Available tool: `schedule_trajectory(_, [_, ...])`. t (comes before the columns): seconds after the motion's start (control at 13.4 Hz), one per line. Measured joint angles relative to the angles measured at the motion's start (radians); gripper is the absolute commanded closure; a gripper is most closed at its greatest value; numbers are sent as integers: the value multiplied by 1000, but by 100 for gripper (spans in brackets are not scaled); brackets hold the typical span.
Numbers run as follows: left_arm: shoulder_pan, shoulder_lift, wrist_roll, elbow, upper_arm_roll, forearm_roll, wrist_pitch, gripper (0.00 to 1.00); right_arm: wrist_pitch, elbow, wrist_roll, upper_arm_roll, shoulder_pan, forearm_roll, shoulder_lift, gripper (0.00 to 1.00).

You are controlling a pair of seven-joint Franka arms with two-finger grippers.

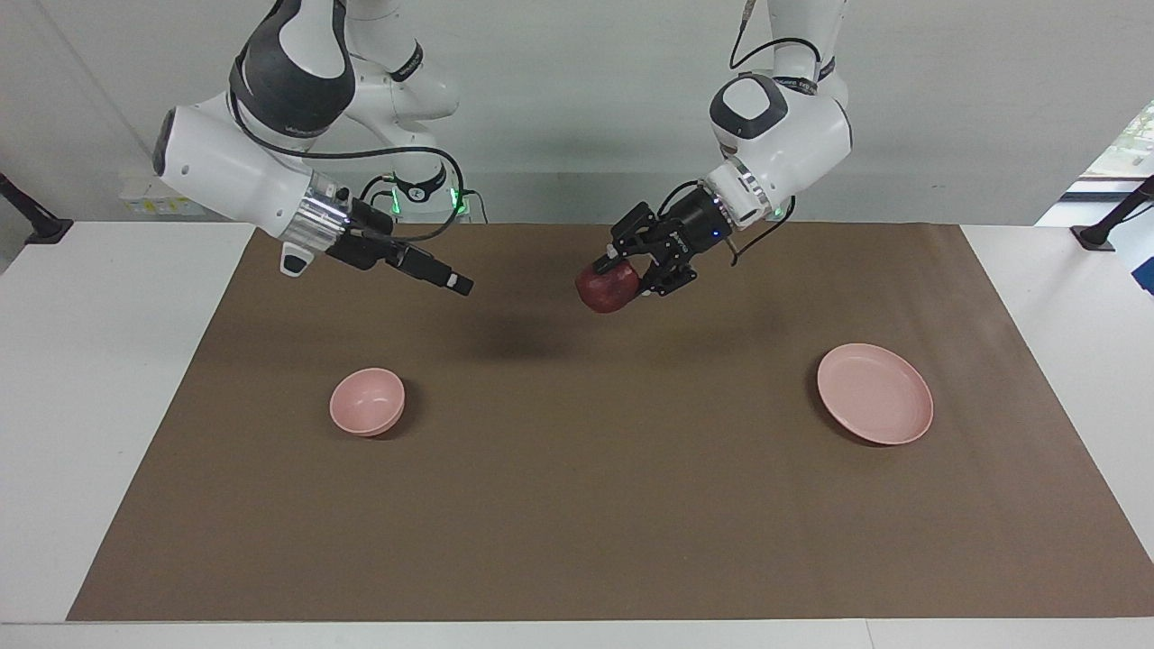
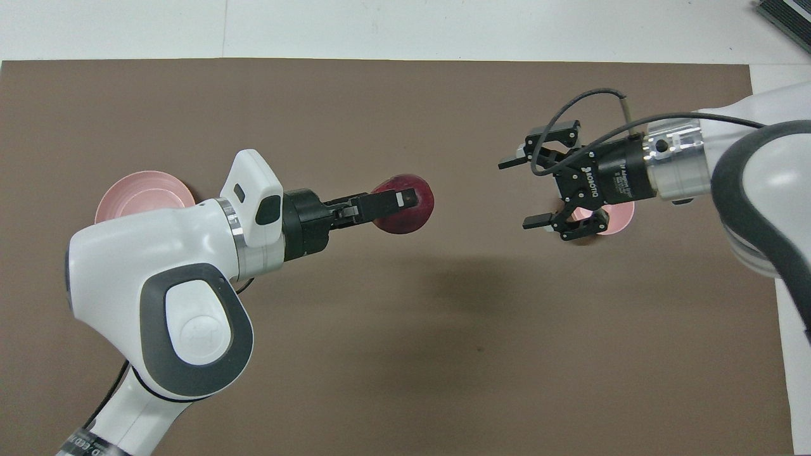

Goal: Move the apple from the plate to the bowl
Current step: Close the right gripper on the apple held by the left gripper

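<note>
I've got the apple [image 1: 607, 290] clamped in the L gripper [image 1: 631, 270], up in the air over bare mat at about mid-table. It's round, so no real long axis; I can't tell which way the stem points.

R gripper [image 2: 538, 190] hangs over the bowl [image 1: 367, 401], fingers spread wide, nothing between them. In the overhead view it covers most of the bowl; in the facing view it's well above the mat, touching nothing.

Count: 1 apple, 1 plate [image 1: 874, 393], 1 bowl, 2 arms. Plate has nothing on it, bowl nothing in it.

Clock-wise in the facing view, from the apple: bowl at approx 8 o'clock, plate at approx 4 o'clock. Bowl sits toward the R arm's end, plate toward the L arm's end, well apart, both upright and flat on the mat.

Surface: brown mat [image 1: 577, 505] over a white table [image 1: 81, 379]. White wall [image 1: 577, 108] by the arm bases, soft shadow on the mat under the apple.
</note>
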Motion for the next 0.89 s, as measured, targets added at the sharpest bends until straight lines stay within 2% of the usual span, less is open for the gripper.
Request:
schedule_trajectory(0.3, [0, -5, -9, 0, -5, 0, 0, 100, 128, 1, 107, 3, 128, 13, 13, 0])
schedule_trajectory(0.89, [0, -7, -16, 0, -9, 0, 0, 100, 80, -1, 168, -2, 110, 153, 41, 0])
